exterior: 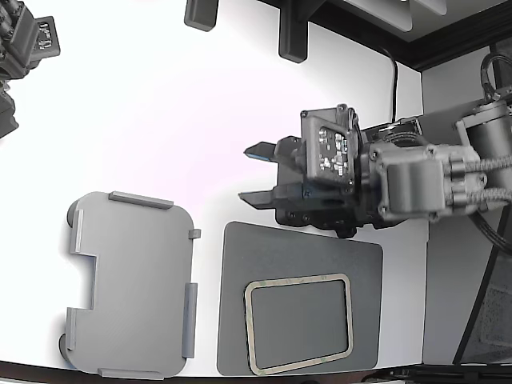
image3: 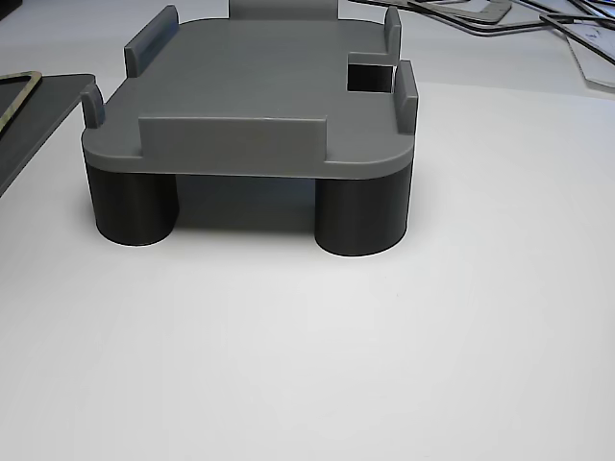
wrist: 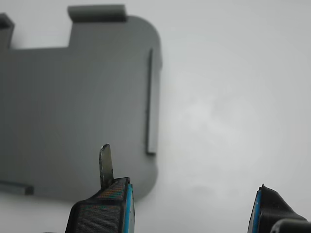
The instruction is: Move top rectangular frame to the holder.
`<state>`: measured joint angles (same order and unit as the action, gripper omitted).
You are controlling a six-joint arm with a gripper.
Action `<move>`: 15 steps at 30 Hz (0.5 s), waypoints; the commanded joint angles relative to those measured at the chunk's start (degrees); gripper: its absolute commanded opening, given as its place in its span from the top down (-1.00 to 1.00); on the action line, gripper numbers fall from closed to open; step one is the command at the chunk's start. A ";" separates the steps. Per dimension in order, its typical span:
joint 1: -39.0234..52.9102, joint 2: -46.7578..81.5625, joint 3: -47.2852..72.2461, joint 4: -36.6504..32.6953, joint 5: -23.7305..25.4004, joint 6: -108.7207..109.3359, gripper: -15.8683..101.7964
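Observation:
The rectangular frame [exterior: 298, 323], a thin pale outline with greenish mottling, lies flat on a dark grey mat [exterior: 300, 298] near the front of the exterior view. A corner of the frame [image3: 17, 93] shows in the other view. The holder [exterior: 132, 284] is a light grey plate with raised edge tabs and a side notch, to the exterior view's left of the mat; the holder [image3: 259, 91] stands on dark round legs. My gripper [exterior: 258, 174] hovers open and empty above the white table, just beyond the mat's far edge. In the wrist view the holder [wrist: 73, 107] lies ahead of my gripper [wrist: 189, 204].
The white table [exterior: 176, 120] spreads around both pieces. Two dark clamps [exterior: 292, 36] hang over its far edge. Another camera body [exterior: 28, 48] sits at the exterior view's far left. Loose thin frames [image3: 567, 34] lie behind the holder in the other view.

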<state>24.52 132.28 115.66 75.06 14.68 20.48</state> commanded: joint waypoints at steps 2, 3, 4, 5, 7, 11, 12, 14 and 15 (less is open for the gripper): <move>9.14 -2.81 -3.96 3.69 3.08 9.58 -0.97; 10.90 -3.96 -4.66 5.01 2.99 12.04 -0.96; 12.83 -5.27 -5.36 6.33 2.72 14.50 -0.95; 14.77 -6.68 -5.98 7.47 2.81 17.14 -0.97; 18.81 -9.40 -6.77 9.32 3.69 21.62 -0.97; 27.42 -12.74 -7.29 11.78 5.01 30.23 -0.97; 29.27 -13.36 -7.21 12.04 4.57 32.08 -0.97; 32.87 -15.21 -7.21 12.92 3.08 36.21 -0.97; 34.63 -16.17 -7.29 13.45 2.20 38.23 -0.97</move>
<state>55.20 116.46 110.04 88.07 17.84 53.44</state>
